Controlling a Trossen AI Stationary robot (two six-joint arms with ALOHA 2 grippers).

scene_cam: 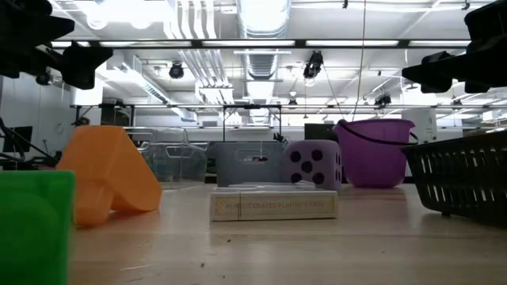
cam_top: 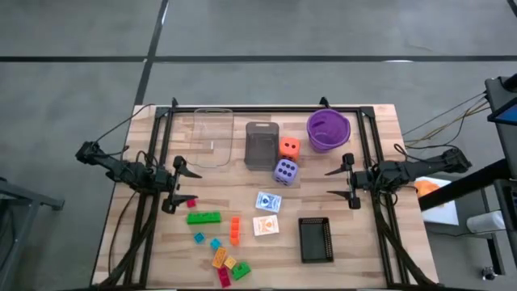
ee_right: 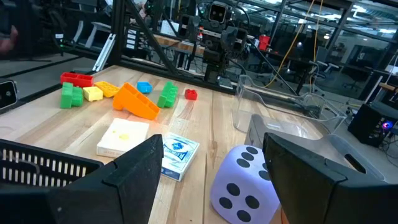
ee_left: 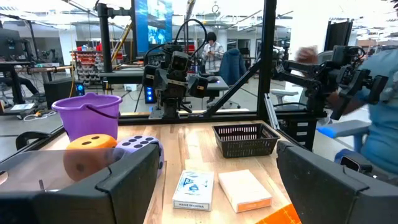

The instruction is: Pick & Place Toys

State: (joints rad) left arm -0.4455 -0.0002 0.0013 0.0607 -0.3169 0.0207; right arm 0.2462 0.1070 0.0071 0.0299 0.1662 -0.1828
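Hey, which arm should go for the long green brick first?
Left. In the high view the long green brick lies just below the open left gripper, on that side of the table. The right gripper, also open, waits across the card packs.

Purple die (cam_top: 284, 170) with dark dots, orange die (cam_top: 289, 147), purple bowl (cam_top: 327, 130), long green brick (cam_top: 203, 217), black basket (cam_top: 315, 240).

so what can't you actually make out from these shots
- Orange die, left wrist view: partly hidden behind the left arm's own finger.
- Purple die, right wrist view: one side covered by the right arm's own finger.
- Green brick, low view: cut off by the picture's edge.
- Small bricks, high view: too small to tell shapes.
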